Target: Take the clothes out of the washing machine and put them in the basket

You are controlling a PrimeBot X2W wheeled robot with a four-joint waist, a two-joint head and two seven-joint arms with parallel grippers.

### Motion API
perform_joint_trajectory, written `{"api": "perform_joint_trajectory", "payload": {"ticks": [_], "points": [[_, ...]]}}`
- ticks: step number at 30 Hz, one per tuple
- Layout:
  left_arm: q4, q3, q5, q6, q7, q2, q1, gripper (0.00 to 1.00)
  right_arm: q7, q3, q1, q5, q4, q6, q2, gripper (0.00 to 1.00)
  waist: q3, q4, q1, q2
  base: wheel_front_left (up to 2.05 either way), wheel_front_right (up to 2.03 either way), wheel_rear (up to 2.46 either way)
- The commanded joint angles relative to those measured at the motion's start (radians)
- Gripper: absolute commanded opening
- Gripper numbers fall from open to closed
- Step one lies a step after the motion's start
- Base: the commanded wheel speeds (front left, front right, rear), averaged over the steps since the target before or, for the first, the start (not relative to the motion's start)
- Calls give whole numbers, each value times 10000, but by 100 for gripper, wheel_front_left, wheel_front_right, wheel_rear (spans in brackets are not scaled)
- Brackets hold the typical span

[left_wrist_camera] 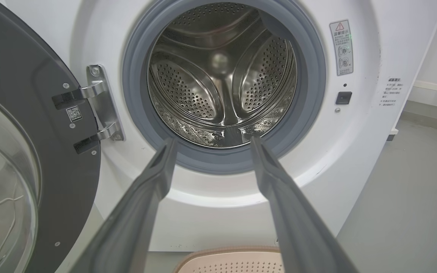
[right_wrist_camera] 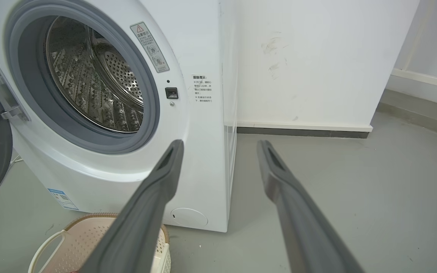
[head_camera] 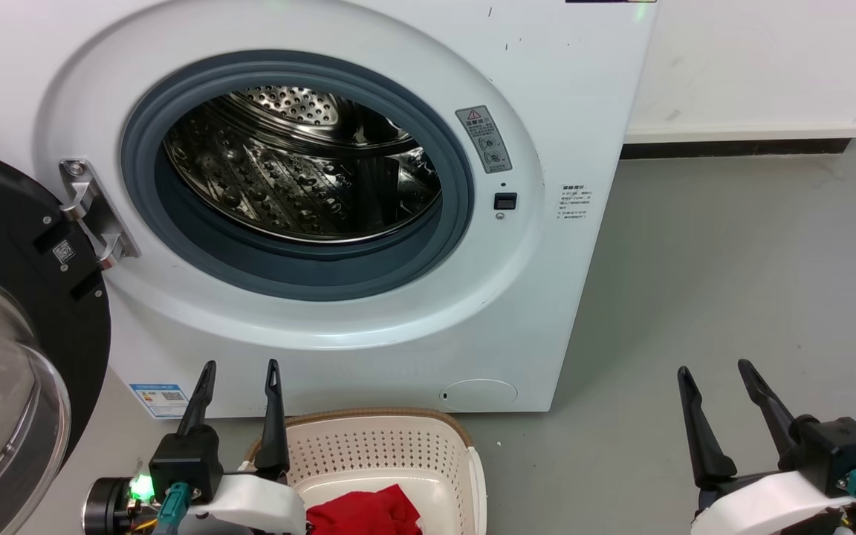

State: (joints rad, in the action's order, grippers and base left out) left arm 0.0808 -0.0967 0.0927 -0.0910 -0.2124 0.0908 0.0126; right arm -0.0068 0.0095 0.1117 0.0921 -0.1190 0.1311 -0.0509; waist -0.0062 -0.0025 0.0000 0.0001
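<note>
white front-loading washing machine, steel drum looks empty; red fabric clothes in cream plastic basket before it. left claw, right claw spread, empty. likely done; recheck drum.

On my feed I saw a smooth grey floor running back to a white wall, with a dark skirting strip along its foot. Faint scuff marks smudged the wall, and the light was even and soft.
</note>
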Motion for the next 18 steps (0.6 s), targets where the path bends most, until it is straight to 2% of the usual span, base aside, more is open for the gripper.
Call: {"api": "perform_joint_trajectory", "payload": {"ticks": [1, 10, 11, 13, 18], "points": [[-51, -26, 24, -45, 24, 50, 49, 100, 11, 6, 100, 64, -28, -7, 15, 100, 5, -5, 0, -1, 0, 0, 0], [-124, -23, 191, -105, -26, 59, 111, 100, -48, 20, 95, 129, 32, -7, 15, 100, 31, -87, 0, -1, 0, 0, 0], [-95, -2, 197, -70, -8, 24, 28, 0, -17, 20, 1, 59, 14, 0, 0, 0, 32, -88, 0, -1, 0, 0, 0], [35, 24, 275, -49, 0, -9, 33, 0, -34, 48, 30, 113, 130, 0, 0, 0, 34, -89, 0, -1, 0, 0, 0], [196, 208, 1364, 112, 275, -36, -104, 0, -39, 48, -60, 1293, 273, 0, -53, 0, 37, -83, 0, -1, 0, 0, 0]]}}
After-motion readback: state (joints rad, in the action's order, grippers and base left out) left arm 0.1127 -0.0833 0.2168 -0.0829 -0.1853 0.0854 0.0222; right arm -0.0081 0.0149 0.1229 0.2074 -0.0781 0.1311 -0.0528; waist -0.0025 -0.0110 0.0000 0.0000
